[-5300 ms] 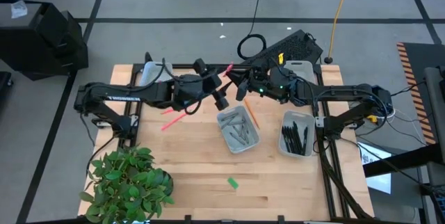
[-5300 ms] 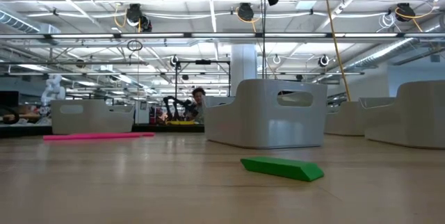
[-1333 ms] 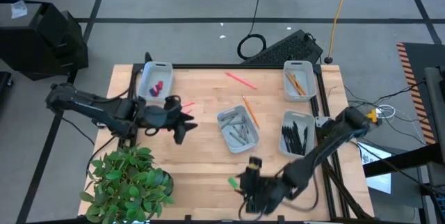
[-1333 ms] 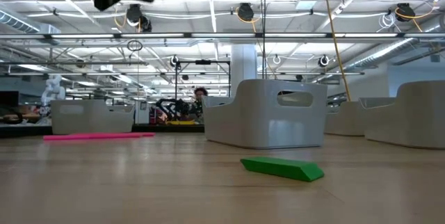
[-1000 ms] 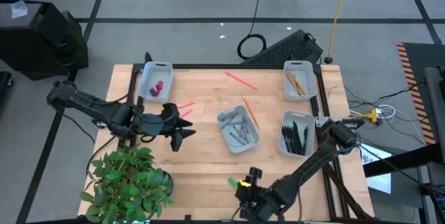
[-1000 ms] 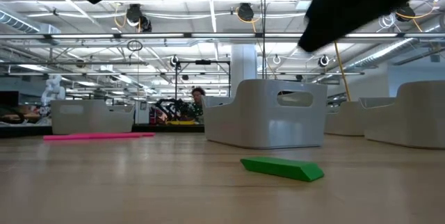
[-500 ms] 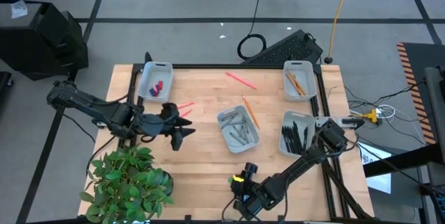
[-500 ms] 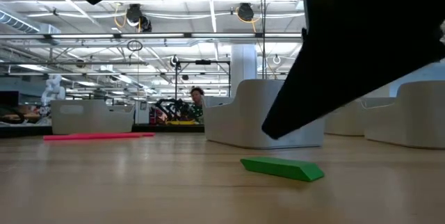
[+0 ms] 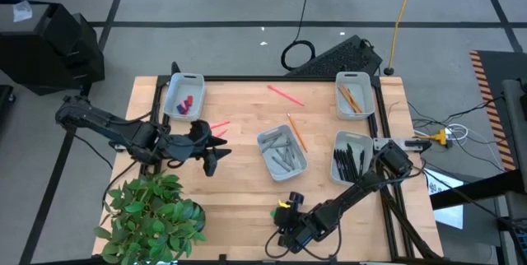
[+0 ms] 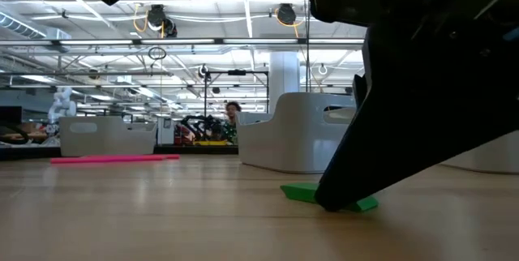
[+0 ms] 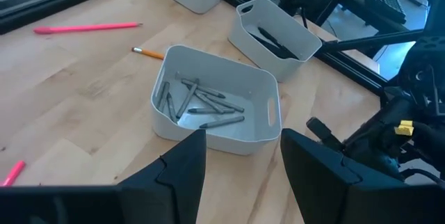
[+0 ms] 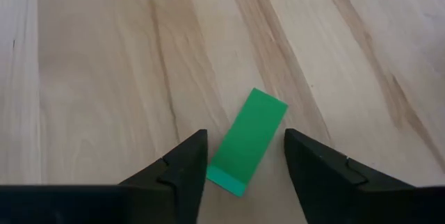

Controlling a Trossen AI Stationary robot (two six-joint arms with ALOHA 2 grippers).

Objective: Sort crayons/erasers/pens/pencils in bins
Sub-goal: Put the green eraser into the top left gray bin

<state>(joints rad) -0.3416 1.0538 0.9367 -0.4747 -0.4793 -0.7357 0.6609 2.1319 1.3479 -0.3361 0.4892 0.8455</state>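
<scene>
Right tool (image 12: 240,158) open, fingers straddling green eraser (image 12: 247,140) on table (image 12: 104,78), left tool (image 11: 240,161) open, hovering.

right gripper (image 12: 242,156) low, fingers (image 12: 182,165) spread, left gripper (image 11: 242,156) raised, fingers apart

Potted plant (image 9: 152,216), keyboard (image 9: 333,55), cable coil (image 9: 298,53)

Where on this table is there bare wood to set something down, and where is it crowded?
Bare wood lies between the plant and the green eraser, and between the eraser bin and the pink pencil. It is crowded around the crayon bin, pen bin and pencil bin, and at the right gripper over the eraser.
</scene>
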